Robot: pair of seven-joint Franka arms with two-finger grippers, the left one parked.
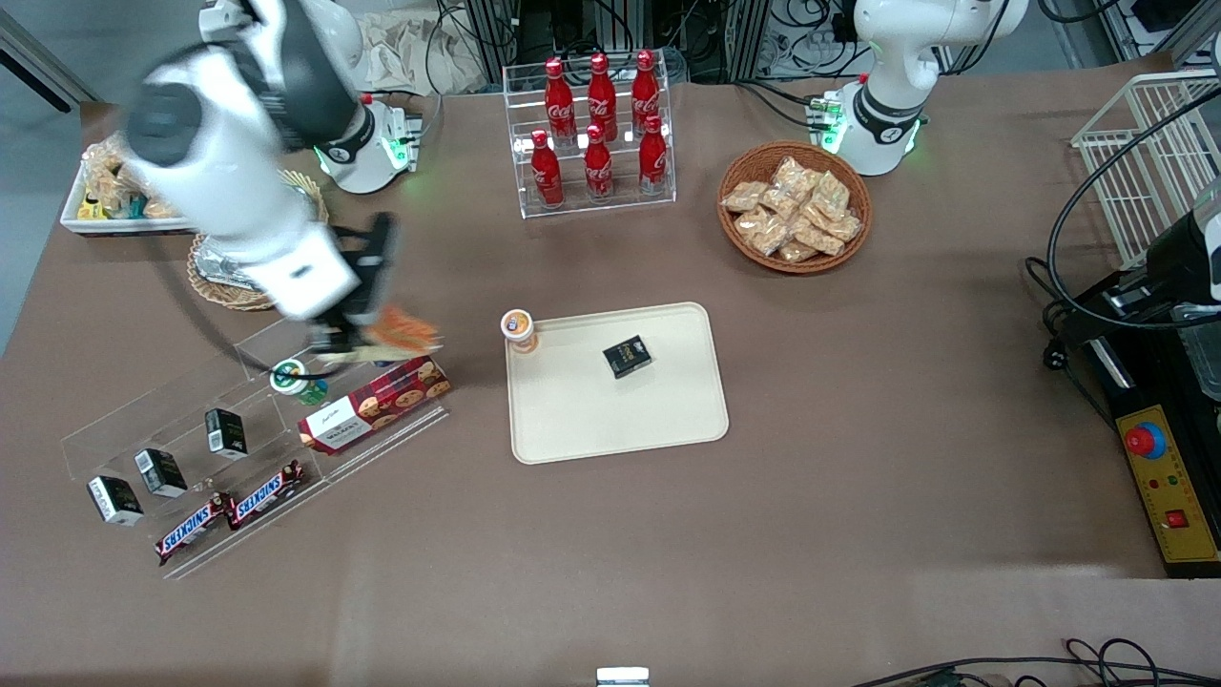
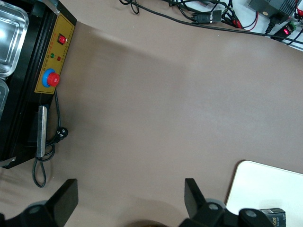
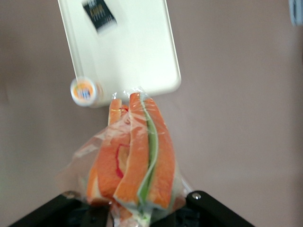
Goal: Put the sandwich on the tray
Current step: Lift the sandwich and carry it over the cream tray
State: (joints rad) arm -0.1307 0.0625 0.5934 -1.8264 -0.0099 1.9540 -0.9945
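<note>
The right gripper (image 1: 358,348) pinches the clear-wrapped orange wedge sandwich (image 3: 135,156), long axis pointing toward the nearby cream rectangular plastic tray (image 1: 668,420).

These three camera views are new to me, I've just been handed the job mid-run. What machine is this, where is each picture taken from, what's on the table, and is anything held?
It is a pair of white robot arms at a brown table; only one is working. The wide picture looks down from the front. Another comes from a camera on the working arm's wrist, the third from the parked arm's wrist, showing mostly bare table.

The gripper is shut on the sandwich, a clear-wrapped wedge with orange and green layers, lifted above the red cookie box. The cream tray lies mid-table, carrying a small black box and, at its corner, an orange-lidded cup.

Also there: a rack of cola bottles, a basket of snack packets, and Snickers bars nearer the front camera.
</note>
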